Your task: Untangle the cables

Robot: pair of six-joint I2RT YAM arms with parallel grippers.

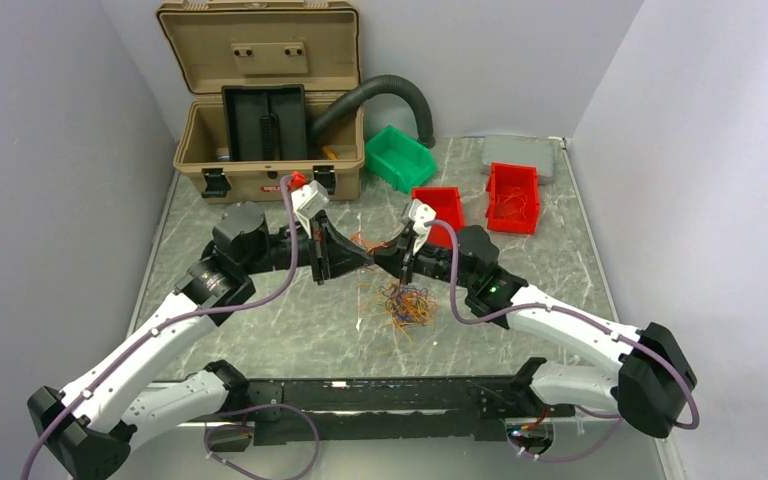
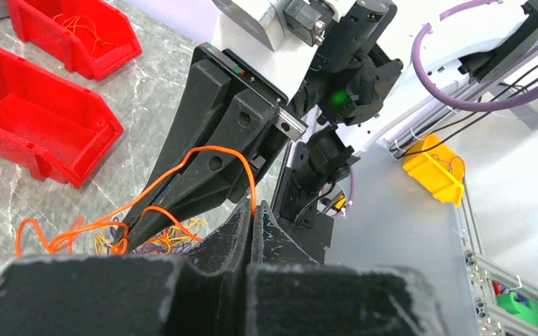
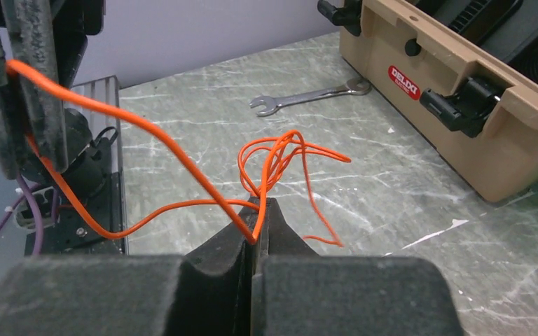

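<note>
Both arms meet over mid table (image 1: 260, 330), tips nearly nose to nose, just above & behind the tangle of cables (image 1: 410, 305). The tangle lies on the marble-look top betw the arms, a bit nearer the R one. L gripper (image 2: 252, 218) is pinched tight on one orange wire (image 2: 214, 148), no gap betw its pads. R gripper (image 3: 256, 234) is clamped the same way, on what looks like the same strand further along. In the R wrist view the wire runs in a slack curve from the R pinch up to the L fingers at top left. Past the R pinch a few orange loops & a free end hang clear above the table. Two pinch points on one strand make sense: w/ both ends of a short run held, drawing the arms apart should straighten that wire, already clear of the heap. The slack says no pull is on it yet. Prob early in the job, since most of the yellow, purple & orange strands sit knotted in the pile. Risk: such a thin wire could slip thru the pads. The far red bin (image 1: 512, 168) already holds some thin orange wire, so it is likely the drop spot
</note>
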